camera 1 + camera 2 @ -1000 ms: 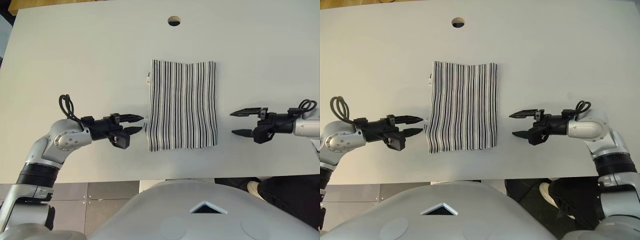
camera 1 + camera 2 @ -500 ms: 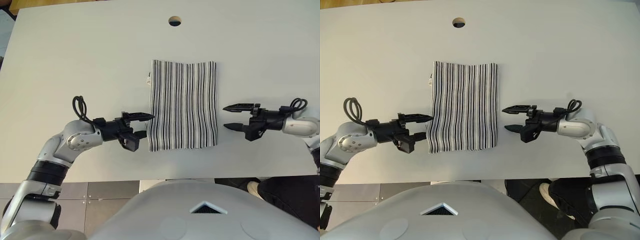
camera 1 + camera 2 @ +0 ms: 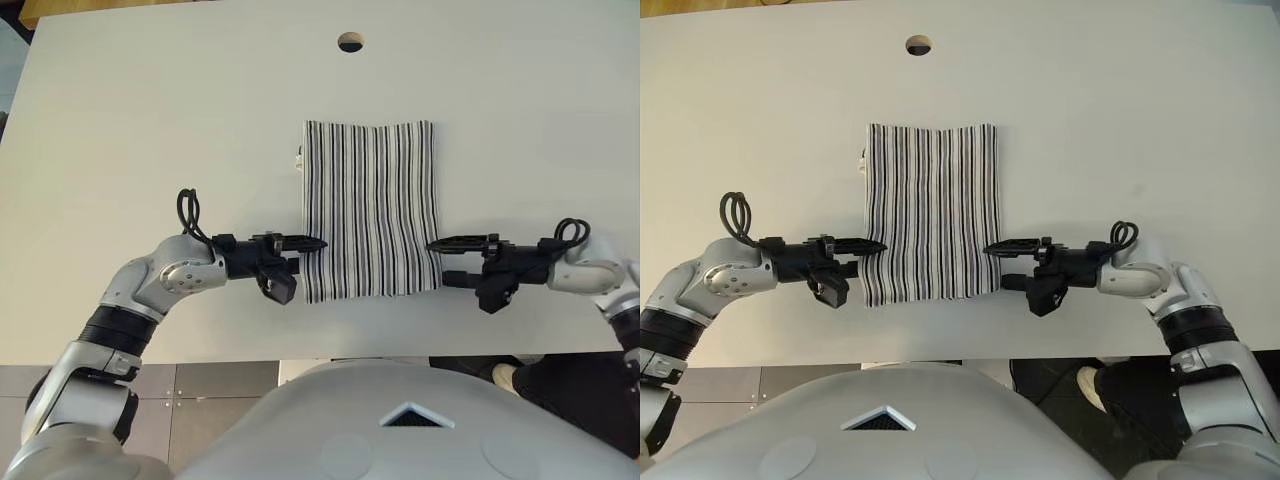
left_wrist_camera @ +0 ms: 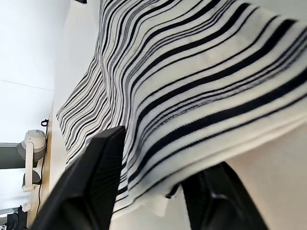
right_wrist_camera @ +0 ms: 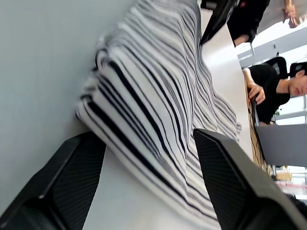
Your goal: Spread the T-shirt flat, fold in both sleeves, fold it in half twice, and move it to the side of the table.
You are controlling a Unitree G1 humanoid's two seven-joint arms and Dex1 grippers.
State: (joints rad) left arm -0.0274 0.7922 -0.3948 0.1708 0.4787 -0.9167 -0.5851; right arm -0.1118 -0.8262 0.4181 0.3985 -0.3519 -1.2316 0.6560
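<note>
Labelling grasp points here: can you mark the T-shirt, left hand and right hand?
T-shirt (image 3: 370,205), left eye view, middle of the striped cloth.
left hand (image 3: 312,254), left eye view, midway between its fingertips at the shirt's left edge.
right hand (image 3: 436,261), left eye view, midway between its fingertips at the shirt's right edge.

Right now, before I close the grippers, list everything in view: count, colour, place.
T-shirt: 1, black-and-white striped, folded into a rectangle, lying flat at the middle of the table.
Table: 1, white, under the shirt and both arms.
Round hole: 1, dark, in the tabletop near its far edge, beyond the shirt.
Left gripper: 1, black, open, at the shirt's left edge near the near corner, with the edge between its fingers.
Right gripper: 1, black, open, at the shirt's right edge near the near corner, with the edge between its fingers.
</note>
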